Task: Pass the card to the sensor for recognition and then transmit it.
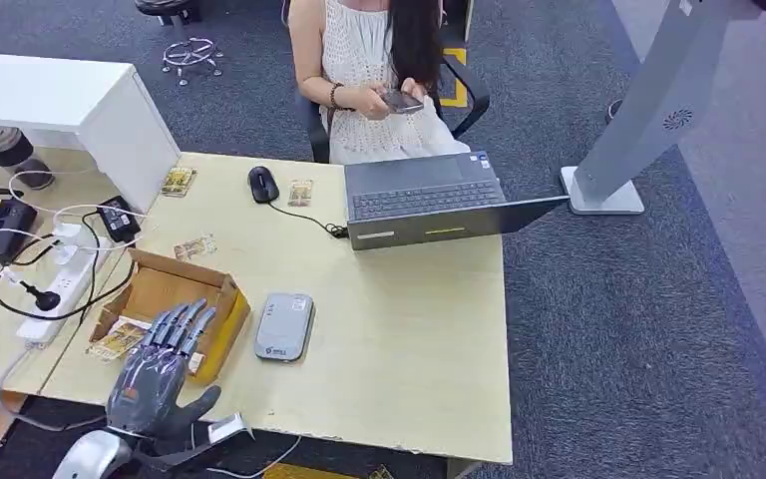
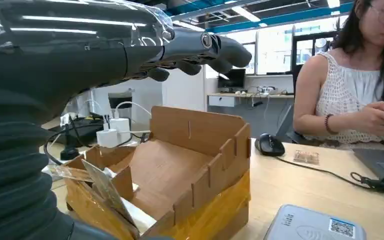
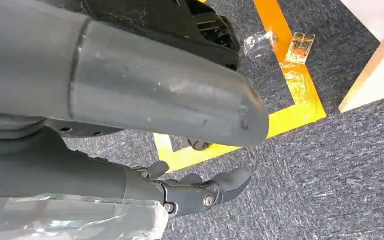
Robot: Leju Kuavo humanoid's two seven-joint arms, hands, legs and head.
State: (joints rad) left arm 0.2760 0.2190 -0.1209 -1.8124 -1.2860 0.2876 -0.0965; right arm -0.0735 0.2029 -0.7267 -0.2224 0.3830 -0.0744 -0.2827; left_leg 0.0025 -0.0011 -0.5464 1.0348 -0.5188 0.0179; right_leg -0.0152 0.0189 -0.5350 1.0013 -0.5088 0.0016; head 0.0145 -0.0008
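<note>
Nothing done yet: your left hand (image 1: 155, 369) hovers, fingers spread and empty, over the cardboard box (image 1: 221, 289) of cards (image 1: 117, 340); card reader (image 1: 284, 325) untouched.

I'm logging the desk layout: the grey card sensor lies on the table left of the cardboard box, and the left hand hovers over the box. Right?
Not quite. The head view shows the grey card sensor to the right of the cardboard box, not left. The left hand does hover over the box.

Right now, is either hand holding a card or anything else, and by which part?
Nothing is held. The left hand hovers over the cardboard box, fingers extended; the right hand hangs empty.
</note>
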